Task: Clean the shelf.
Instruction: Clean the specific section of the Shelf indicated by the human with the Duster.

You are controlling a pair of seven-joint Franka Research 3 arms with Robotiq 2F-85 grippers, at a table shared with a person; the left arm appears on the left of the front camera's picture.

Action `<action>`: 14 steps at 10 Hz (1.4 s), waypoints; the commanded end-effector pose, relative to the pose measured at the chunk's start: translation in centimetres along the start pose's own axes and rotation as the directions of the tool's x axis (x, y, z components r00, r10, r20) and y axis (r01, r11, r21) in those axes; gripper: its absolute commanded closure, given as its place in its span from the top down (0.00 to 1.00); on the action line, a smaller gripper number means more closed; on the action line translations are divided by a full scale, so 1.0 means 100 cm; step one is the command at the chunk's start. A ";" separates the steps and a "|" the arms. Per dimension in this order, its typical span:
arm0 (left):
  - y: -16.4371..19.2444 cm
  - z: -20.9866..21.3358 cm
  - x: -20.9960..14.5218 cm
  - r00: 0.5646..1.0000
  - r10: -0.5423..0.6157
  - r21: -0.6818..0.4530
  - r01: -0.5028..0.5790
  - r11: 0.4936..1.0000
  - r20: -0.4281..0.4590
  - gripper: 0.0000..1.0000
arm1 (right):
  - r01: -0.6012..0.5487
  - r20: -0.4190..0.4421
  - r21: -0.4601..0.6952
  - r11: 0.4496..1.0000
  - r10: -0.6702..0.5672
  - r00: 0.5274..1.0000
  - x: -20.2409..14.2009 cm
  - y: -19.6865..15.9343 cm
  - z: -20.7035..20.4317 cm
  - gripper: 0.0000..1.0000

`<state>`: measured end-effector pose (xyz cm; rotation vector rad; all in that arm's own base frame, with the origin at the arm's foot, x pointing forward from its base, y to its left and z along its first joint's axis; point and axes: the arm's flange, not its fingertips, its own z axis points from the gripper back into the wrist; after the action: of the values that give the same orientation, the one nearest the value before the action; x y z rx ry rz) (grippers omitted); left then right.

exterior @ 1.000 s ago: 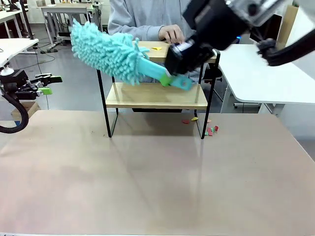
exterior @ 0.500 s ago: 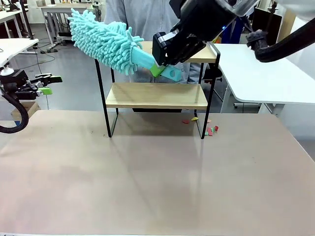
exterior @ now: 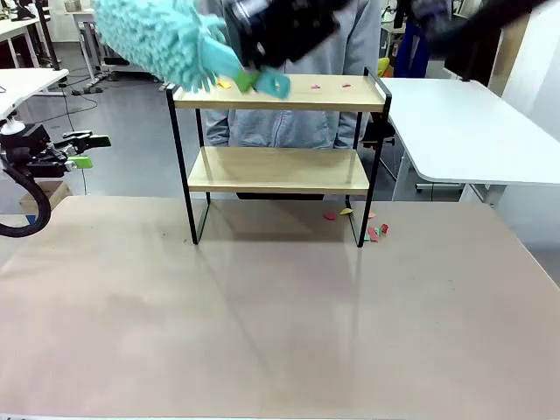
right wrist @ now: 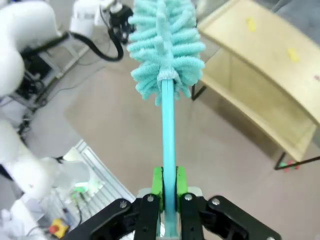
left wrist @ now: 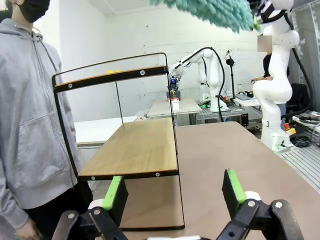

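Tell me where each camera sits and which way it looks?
Front view: between the arms, facing across the table at the shelf and person; the right arm holds the duster.
Left wrist view: beside the shelf, looking along it; own open jaws at bottom.
Right wrist view: up high, looking down the duster; own jaws shut on its handle.
All share shelf and duster.
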<state>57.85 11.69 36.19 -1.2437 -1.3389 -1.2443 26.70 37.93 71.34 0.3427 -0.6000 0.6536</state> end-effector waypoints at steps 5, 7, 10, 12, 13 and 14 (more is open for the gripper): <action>-0.001 -0.001 0.003 1.000 -0.013 -0.001 0.013 1.000 0.003 1.00 | 0.237 -0.026 -0.210 0.948 -0.248 0.968 0.131 0.018 -0.063 0.13; -0.001 -0.001 0.003 1.000 -0.013 -0.001 0.013 1.000 0.003 1.00 | 0.286 0.000 -0.269 0.920 -0.297 0.955 0.145 0.012 -0.083 0.13; -0.001 -0.001 0.003 1.000 -0.013 -0.001 0.013 1.000 0.003 1.00 | 0.325 0.021 -0.346 0.880 -0.340 0.940 0.137 0.007 -0.099 0.13; -0.001 -0.001 0.003 1.000 -0.013 -0.001 0.013 1.000 0.003 1.00 | 0.341 0.023 -0.362 0.868 -0.358 0.934 0.127 0.007 -0.097 0.13; -0.001 -0.001 0.003 1.000 -0.013 -0.001 0.013 1.000 0.003 1.00 | 0.346 0.012 -0.353 0.869 -0.365 0.931 0.124 0.005 -0.100 0.13; -0.001 -0.001 0.003 1.000 -0.013 -0.001 0.013 1.000 0.003 1.00 | 0.348 0.003 -0.354 0.868 -0.371 0.928 0.123 0.003 -0.105 0.13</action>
<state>57.85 11.70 36.15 -1.2440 -1.3387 -1.2436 38.62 48.48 70.62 0.0939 -0.5564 0.2246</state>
